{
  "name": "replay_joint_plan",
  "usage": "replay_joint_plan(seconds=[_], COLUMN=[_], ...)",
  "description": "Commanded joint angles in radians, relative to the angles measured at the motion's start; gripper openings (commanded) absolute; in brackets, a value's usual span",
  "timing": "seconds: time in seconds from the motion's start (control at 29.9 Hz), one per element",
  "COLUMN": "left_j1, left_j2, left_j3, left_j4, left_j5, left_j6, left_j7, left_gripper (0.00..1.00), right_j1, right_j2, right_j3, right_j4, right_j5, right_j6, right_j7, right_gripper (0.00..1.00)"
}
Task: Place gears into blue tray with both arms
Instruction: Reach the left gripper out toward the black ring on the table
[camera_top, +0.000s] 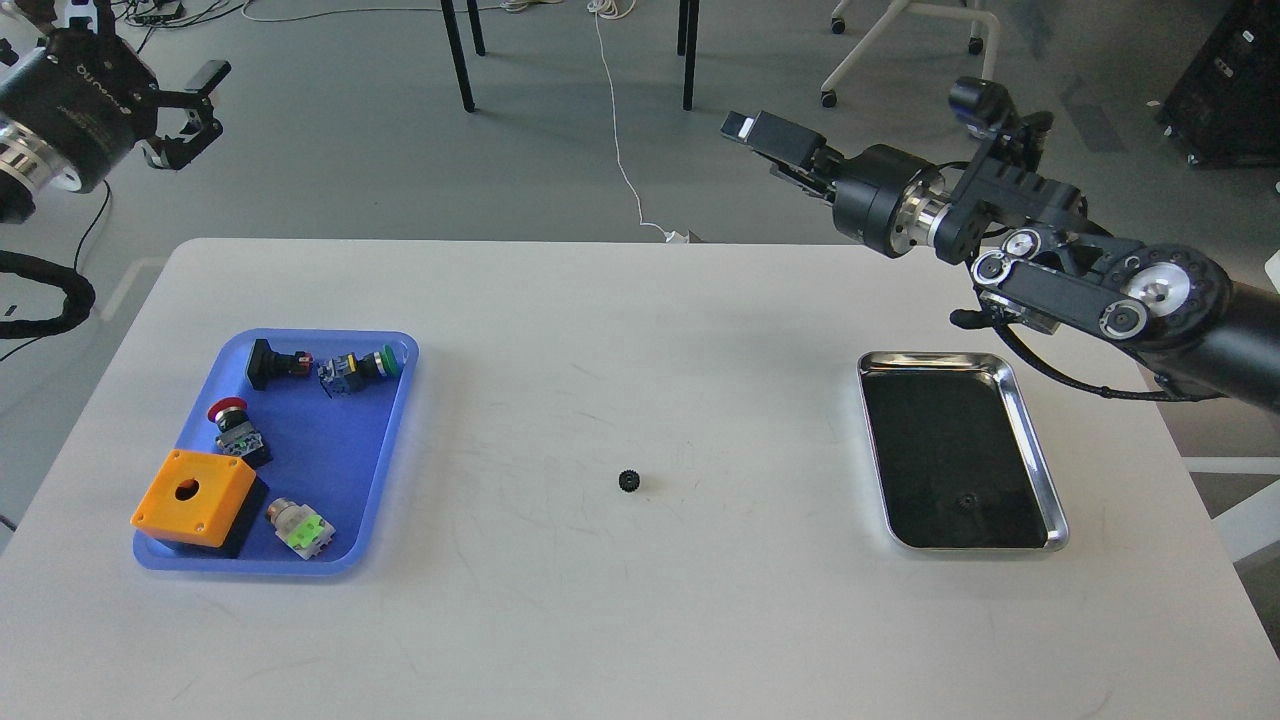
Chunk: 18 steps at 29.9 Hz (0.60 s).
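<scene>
Your gear (629, 481) lies alone mid-tabletop (640, 620).
Left hand (190, 110) hangs released; right hand (765, 140) (end-on) I cannot tell; blue tray (395, 440) sits left.

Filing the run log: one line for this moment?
small black gear on table, untouched | blue plastic tray: no gear | left gripper open, raised | right gripper raised

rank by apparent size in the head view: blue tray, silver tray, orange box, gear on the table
1. Blue tray, largest.
2. Silver tray, somewhat smaller.
3. Orange box.
4. Gear, tiny.
All lie at similar depth on the table, so the order looks reliable.
</scene>
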Motion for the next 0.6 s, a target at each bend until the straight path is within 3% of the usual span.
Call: replay_joint_plan(seconds=[0.0, 0.17, 0.47, 0.57], left_j1=[0.005, 0.005, 0.023, 0.023], left_j2=[-0.008, -0.064, -0.275, -0.311], left_j3=[0.002, 0.097, 0.265, 0.290], left_j4=[-0.199, -0.338, -0.326, -0.326], left_j5=[0.196, 0.464, 1.148, 1.317], left_j6=[0.090, 0.127, 0.207, 0.225], left_j7=[0.001, -0.002, -0.002, -0.004], left_gripper=[0.98, 0.98, 0.98, 0.98], right_j1=[-0.112, -0.202, -0.442, -0.522], right_j2=[-0.020, -0.064, -0.234, -0.270], right_j3=[0.203, 0.394, 0.493, 0.504], right_j4=[0.000, -0.003, 0.016, 0.043], right_j5=[0.101, 0.208, 0.653, 0.702], right_j6=[0.025, 0.094, 0.355, 0.388], right_j7=[0.000, -0.003, -0.001, 0.004], right_gripper=[0.98, 0.98, 0.98, 0.98])
